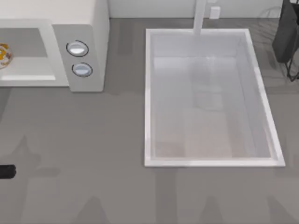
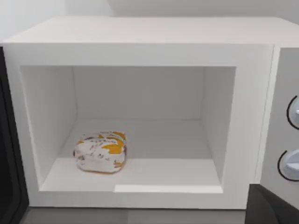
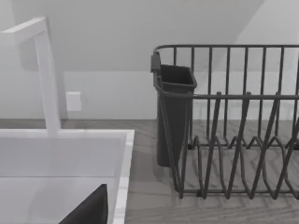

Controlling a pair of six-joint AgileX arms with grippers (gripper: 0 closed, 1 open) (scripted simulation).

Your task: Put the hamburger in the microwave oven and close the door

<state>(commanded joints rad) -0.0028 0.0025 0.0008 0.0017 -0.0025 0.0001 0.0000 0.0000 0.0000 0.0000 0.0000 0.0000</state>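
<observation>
The hamburger [image 2: 100, 151] sits on the floor of the microwave oven [image 2: 140, 42], left of centre and clear of the opening, so the door [image 2: 9, 186] can swing shut, though I cannot tell how my left claw stands.

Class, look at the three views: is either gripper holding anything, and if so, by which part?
Nothing is held. The hamburger lies free on the floor of the microwave oven, with no gripper touching it. The door stands open at the side, also unheld.
</observation>
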